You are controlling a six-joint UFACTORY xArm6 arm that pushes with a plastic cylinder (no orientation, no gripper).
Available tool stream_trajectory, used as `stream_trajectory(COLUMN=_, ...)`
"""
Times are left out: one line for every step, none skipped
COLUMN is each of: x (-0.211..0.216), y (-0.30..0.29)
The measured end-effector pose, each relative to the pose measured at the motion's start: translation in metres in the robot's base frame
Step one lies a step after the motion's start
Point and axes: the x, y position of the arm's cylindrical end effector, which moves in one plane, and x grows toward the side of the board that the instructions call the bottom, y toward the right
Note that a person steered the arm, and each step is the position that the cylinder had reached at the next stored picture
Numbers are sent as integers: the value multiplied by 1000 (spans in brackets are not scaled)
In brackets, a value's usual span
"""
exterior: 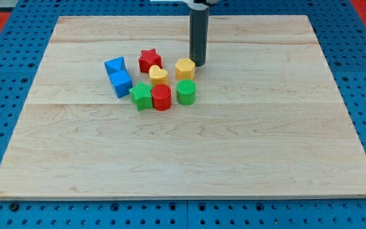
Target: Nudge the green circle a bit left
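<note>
A pale wooden surface [234, 159] fills the view, with a cluster of small blocks a little toward ten o'clock of its centre. The green circle [185, 92], a short upright cylinder, sits at the cluster's four o'clock corner. Touching or nearly touching it at nine o'clock is a red cylinder [161, 97], then a green star [142, 96]. At the circle's twelve o'clock is a yellow hexagon-like block [185, 68]; a yellow heart [158, 75] and a red star [149, 60] lie toward ten and eleven o'clock. Two blue blocks [117, 75] mark the cluster's nine o'clock edge.

The arm has no jaws, only a dark rod. My tip [198, 64] rests just beside the yellow hexagon-like block, at about one o'clock from the green circle and apart from it.

The nudge appears not yet begun: my tip would likely need to reach the circle's three o'clock side. The red cylinder crowds the leftward path and may get pushed along.
</note>
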Motion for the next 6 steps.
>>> stream_trajectory(x=8, y=0)
stream_trajectory(x=8, y=15)
stream_trajectory(x=32, y=70)
stream_trajectory(x=84, y=69)
stream_trajectory(x=108, y=26)
stream_trajectory(x=98, y=3)
